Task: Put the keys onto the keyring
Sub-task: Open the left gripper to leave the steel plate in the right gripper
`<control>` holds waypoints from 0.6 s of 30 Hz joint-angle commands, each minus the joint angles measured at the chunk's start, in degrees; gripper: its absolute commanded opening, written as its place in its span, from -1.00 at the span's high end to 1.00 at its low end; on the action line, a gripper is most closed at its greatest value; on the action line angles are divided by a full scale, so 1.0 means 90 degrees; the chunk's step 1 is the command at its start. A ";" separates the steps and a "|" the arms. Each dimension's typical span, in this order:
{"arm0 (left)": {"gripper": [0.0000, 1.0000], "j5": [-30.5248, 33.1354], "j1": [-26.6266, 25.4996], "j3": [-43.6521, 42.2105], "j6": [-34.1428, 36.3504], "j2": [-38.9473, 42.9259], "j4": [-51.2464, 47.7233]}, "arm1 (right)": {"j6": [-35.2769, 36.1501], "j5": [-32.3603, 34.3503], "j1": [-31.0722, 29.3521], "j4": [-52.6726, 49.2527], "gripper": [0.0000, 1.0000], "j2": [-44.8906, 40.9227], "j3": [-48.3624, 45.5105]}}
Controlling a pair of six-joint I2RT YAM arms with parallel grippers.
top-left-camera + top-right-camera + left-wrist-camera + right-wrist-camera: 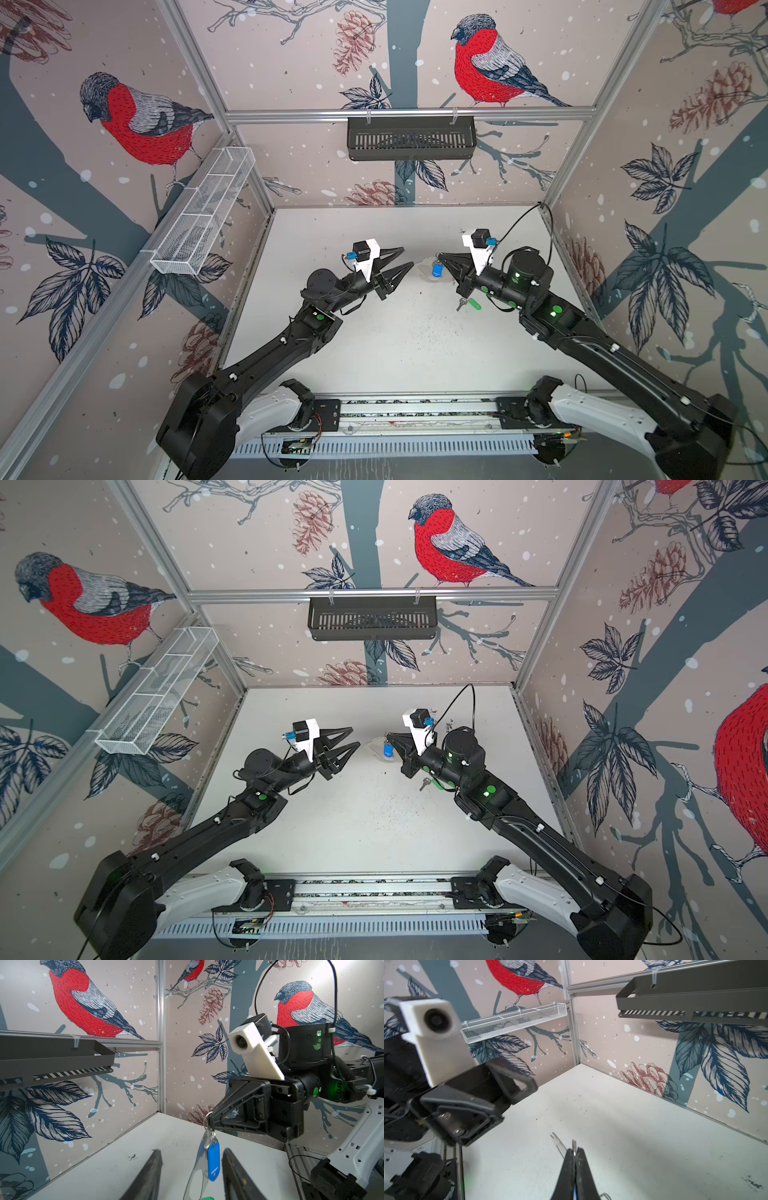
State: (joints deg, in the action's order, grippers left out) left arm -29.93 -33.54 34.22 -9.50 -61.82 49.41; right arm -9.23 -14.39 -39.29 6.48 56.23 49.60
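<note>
keyring (200, 1153): a flat, translucent greyish plastic loop hanging in the air from a small silver metal ring (205, 1121). In both top views it shows as a pale shape (426, 266) above the table, roughly midway between the left and right edges and nearer the far edge than the near one.
blue-tagged key (213, 1161): its blue oval plastic tag hangs from the same metal ring, against the loop. The metal blade cannot be made out.
green-tagged key (471, 304): a small silver key with a green oval plastic tag. It lies flat on the table right of the middle, partly under the right arm's wrist and apart from the hanging keyring.
right gripper (211, 1119): jaws closed tight, pinching the metal ring at the very tips, so the keyring dangles below them.
left gripper (408, 256): jaws parted to a moderate gap and gripping nothing, tips pointing toward the right gripper. In the left wrist view the loop and blue tag hang in the gap between its two black fingers (153, 1167). Whether either finger touches them cannot be told.
table (395, 345): a white flat surface, speckled with small dark marks.
back wall: a black slotted metal shelf (411, 139) hangs on a rail.
left wall: a white wire mesh basket (203, 212) is fixed to the frame.
</note>
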 commanded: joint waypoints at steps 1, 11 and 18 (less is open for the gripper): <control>0.02 0.0296 0.0001 -0.0197 0.0108 0.0212 -0.0188 | -0.0332 0.0235 0.0066 0.0572 1.00 0.0092 0.0130; -0.05 0.0434 -0.0001 -0.0796 -0.0125 0.0124 0.0237 | -0.0603 0.0349 0.0177 0.0750 1.00 0.0208 0.0260; -0.08 0.0300 -0.0209 -0.0805 -0.0335 -0.0343 0.0898 | -0.0673 0.0389 0.0171 0.0861 1.00 0.0212 0.0260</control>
State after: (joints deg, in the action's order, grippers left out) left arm -26.79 -34.70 26.74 -11.73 -63.92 52.31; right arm -14.79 -11.60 -37.74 10.48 58.15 51.42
